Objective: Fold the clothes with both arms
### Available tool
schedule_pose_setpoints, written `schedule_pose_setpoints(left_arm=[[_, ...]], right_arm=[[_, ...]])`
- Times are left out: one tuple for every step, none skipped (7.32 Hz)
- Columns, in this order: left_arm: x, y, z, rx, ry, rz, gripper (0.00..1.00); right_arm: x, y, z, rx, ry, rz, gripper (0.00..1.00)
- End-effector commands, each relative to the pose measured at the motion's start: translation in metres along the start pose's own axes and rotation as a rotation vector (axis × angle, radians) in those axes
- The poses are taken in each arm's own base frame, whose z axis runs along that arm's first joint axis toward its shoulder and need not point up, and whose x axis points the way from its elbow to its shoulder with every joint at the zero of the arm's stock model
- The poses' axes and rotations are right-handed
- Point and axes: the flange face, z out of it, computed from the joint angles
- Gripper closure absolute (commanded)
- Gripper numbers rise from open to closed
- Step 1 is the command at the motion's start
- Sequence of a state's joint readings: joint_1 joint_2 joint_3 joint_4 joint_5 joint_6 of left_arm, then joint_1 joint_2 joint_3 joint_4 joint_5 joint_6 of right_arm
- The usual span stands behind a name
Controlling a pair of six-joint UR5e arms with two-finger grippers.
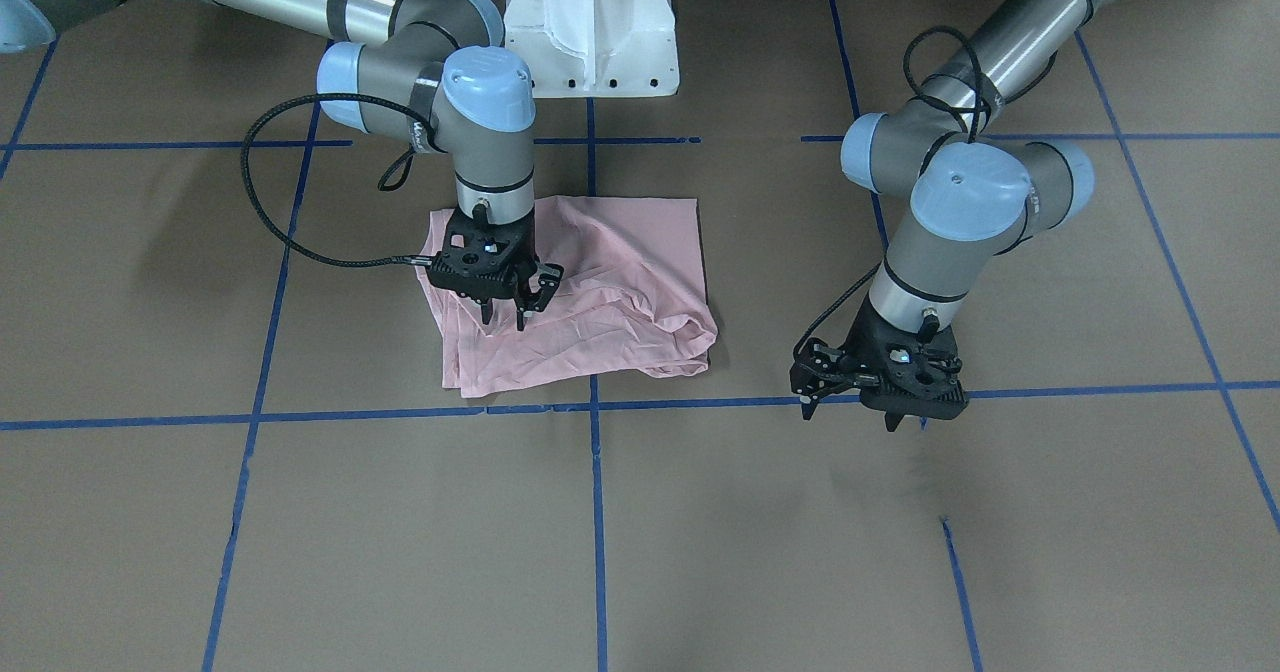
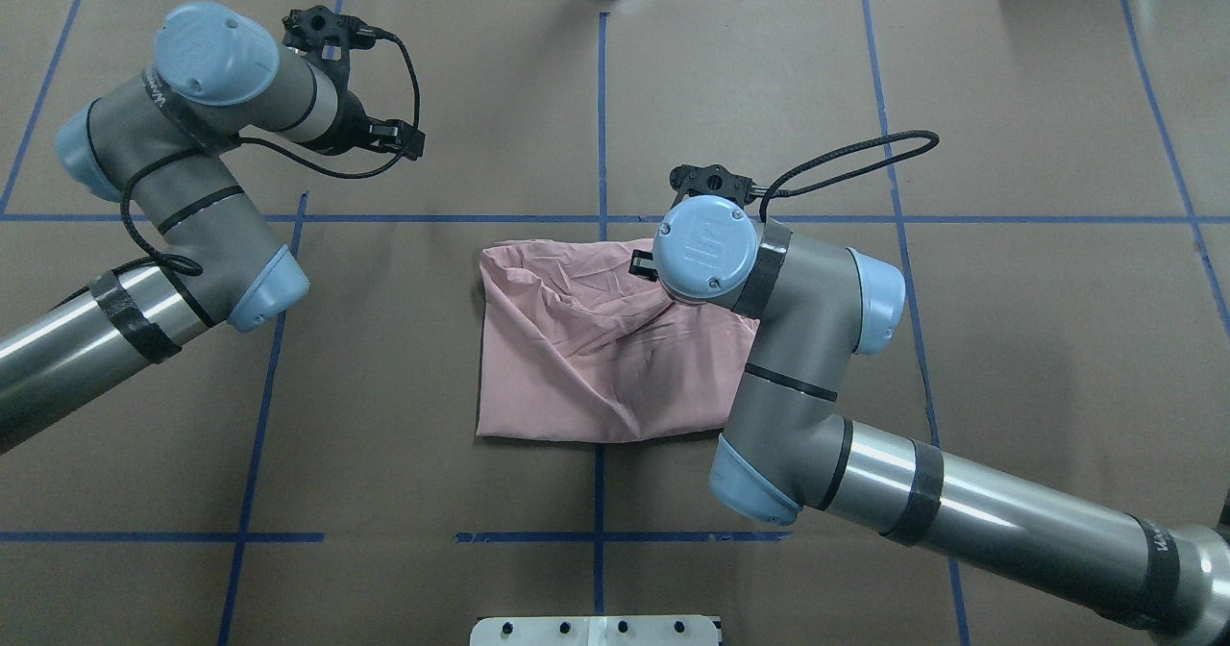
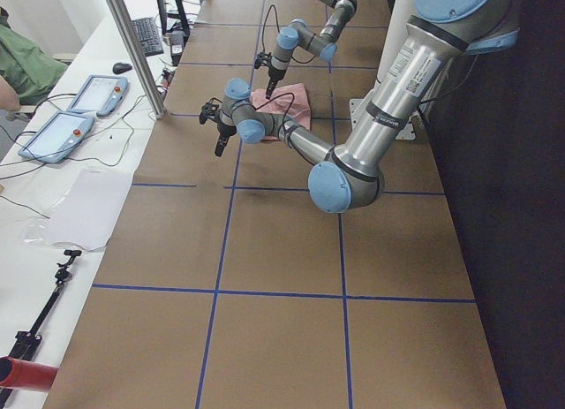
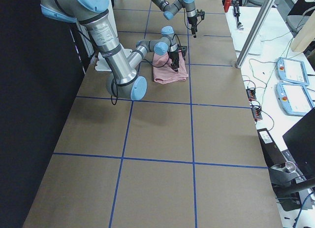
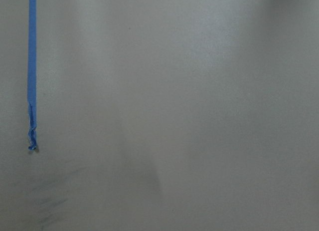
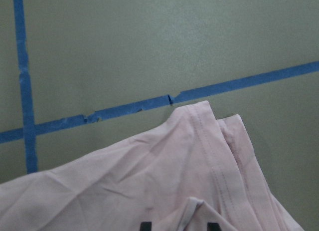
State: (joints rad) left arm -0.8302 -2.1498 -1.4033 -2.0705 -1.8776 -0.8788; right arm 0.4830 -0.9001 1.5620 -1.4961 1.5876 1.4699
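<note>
Front view: pink T-shirt (image 1: pixel 600 292) lies folded and rumpled mid-table (image 1: pixel 700 552), straddling the centre blue tape line (image 1: pixel 598 512). Right gripper (image 1: pixel 505 320) sits over the shirt's left-hand part, fingers spread. Left gripper (image 1: pixel 848 417) is well off the cloth over a cross tape line, fingers apart too.
Overhead: right wrist hides one far shirt corner.
Right wrist cam: fingertips apart, shirt hem below them.
Left wrist cam: bare table and a tape end.

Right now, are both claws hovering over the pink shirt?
No, only the right gripper is above the T-shirt; the left gripper hangs over the bare table, apart from it.
</note>
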Motion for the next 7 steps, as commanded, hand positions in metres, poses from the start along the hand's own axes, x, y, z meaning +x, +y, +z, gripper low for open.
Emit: schedule_pose_setpoints(left_arm=[[0.001,0.000,-0.001,0.002,0.002,-0.001,0.00],[0.002,-0.001,-0.001,0.003,0.003,0.000,0.00],[0.003,-0.001,-0.003,0.004,0.006,-0.001,0.00],[0.003,-0.001,-0.003,0.004,0.006,-0.001,0.00],[0.003,-0.001,-0.003,0.004,0.006,-0.001,0.00],[0.003,-0.001,-0.003,0.004,0.006,-0.004,0.00],[0.004,-0.002,-0.003,0.005,0.007,-0.003,0.00]], right_arm=[[0.000,0.016,0.007,-0.002,0.008,0.005,0.58],[-0.001,0.016,0.008,-0.002,0.007,0.005,0.60],[-0.004,0.015,0.005,0.002,-0.001,0.005,0.63],[-0.006,0.007,0.001,0.010,-0.009,0.011,0.64],[-0.004,-0.001,0.000,0.018,-0.009,0.018,0.67],[-0.002,-0.011,-0.001,0.027,-0.006,0.026,0.70],[0.002,-0.017,0.003,0.029,0.006,0.026,0.70]])
